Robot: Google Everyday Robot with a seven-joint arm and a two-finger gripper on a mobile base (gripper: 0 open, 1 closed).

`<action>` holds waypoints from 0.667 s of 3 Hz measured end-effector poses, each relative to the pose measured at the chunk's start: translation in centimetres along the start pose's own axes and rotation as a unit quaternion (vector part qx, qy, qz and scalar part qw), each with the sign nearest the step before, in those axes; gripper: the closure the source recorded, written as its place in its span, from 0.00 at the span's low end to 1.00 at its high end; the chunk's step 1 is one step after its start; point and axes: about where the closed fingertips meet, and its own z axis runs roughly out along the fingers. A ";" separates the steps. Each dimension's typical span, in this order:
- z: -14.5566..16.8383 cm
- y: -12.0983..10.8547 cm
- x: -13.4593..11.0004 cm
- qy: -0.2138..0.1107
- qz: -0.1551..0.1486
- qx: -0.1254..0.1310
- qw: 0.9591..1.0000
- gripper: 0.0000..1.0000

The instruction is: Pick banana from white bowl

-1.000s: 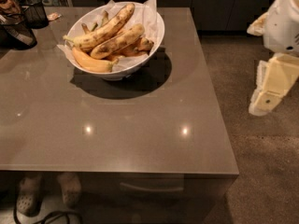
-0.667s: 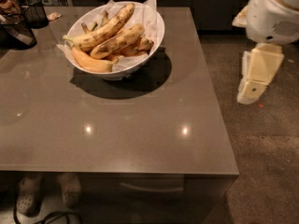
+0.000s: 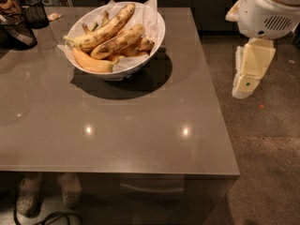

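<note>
The white bowl [image 3: 158, 35], lined with crinkled white paper, stands on the brown table's far middle. In it, the thick brown-mottled banana [image 3: 119, 41] lies across the middle. A longer slim speckled banana [image 3: 105, 28] lies behind it and a smooth orange-yellow banana [image 3: 91, 63] lies at the front. More dark-spotted bananas lie underneath. My gripper [image 3: 244, 86] hangs from the white arm [image 3: 267, 11] at the right, beyond the table's right edge, over the floor and well clear of the bowl. It holds nothing.
Two black mesh baskets [image 3: 33, 11] [image 3: 16, 32] stand at the table's far left corner. The table [image 3: 140, 139] has its right edge close to my arm. A pair of shoes and a cable show under the front edge.
My arm and gripper have moved left, further into view and closer to the table's right edge. The bowl and bananas have not moved.
</note>
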 end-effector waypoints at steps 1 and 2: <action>0.5 -1.6 -2.7 -0.016 -0.022 0.018 0.999 0.00; 1.0 -3.1 -5.1 -0.018 -0.044 0.028 0.998 0.00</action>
